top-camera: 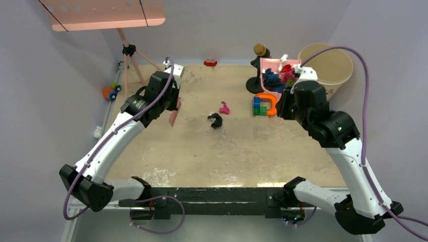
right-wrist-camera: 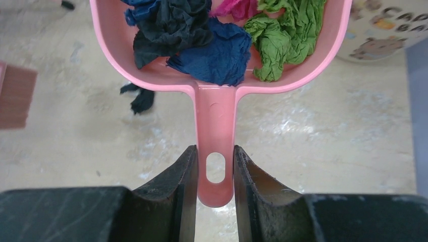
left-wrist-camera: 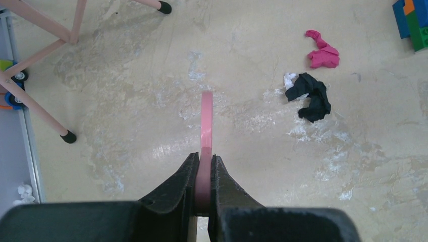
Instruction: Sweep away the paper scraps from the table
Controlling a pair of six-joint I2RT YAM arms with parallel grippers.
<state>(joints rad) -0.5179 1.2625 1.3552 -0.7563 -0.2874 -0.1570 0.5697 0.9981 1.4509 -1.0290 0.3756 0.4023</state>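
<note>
- L jaws: closed tight on pink brush (left-wrist-camera: 206, 126), seen edge-on in wrist cam. Brush sits over L-centre of counter (left-wrist-camera: 151, 126); contact w/ surface unclear.
- R jaws: narrow, clamping handle of pink dustpan (right-wrist-camera: 215, 116).
- paper scraps (right-wrist-camera: 202, 45) piled in pan: navy wad (right-wrist-camera: 219, 58), black wad (right-wrist-camera: 171, 27), green wad (right-wrist-camera: 282, 40), magenta wad (right-wrist-camera: 237, 7).
- Loose on counter near centre: magenta scrap (left-wrist-camera: 323, 53) and black scrap (left-wrist-camera: 310, 98) w/ small white bit (left-wrist-camera: 289, 79) touching it. Both R of brush, well apart from it.
- Pan held at far R, just beside paper tub (top-camera: 333, 75); blue-green block stack (top-camera: 260, 107) near it.
- Red toy car (top-camera: 210, 63) at far edge.
</note>
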